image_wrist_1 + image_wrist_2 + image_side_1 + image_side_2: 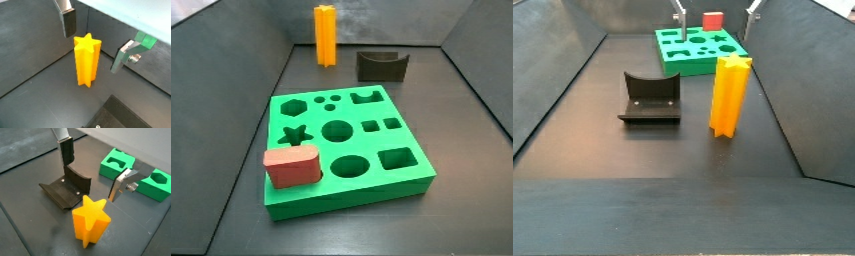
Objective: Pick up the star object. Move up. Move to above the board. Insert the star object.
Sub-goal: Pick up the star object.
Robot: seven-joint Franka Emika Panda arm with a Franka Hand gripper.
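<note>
The star object (87, 60) is a tall orange-yellow prism standing upright on the dark floor; it also shows in a wrist view (91, 220) and in both side views (326, 35) (730, 95). The gripper (95, 42) hangs above it, open and empty, with one finger (69, 22) on each side of the star's top and not touching it. It also shows in a wrist view (93, 170) and at the upper edge of a side view (716, 10). The green board (345, 140) lies flat away from the star, also seen in a side view (700, 50) and a wrist view (117, 164).
A short red block (291, 167) sits on one corner of the board, also in a side view (712, 19). The dark fixture (382, 65) stands on the floor beside the star, also in two more views (649, 98) (67, 187). Sloping grey walls enclose the floor.
</note>
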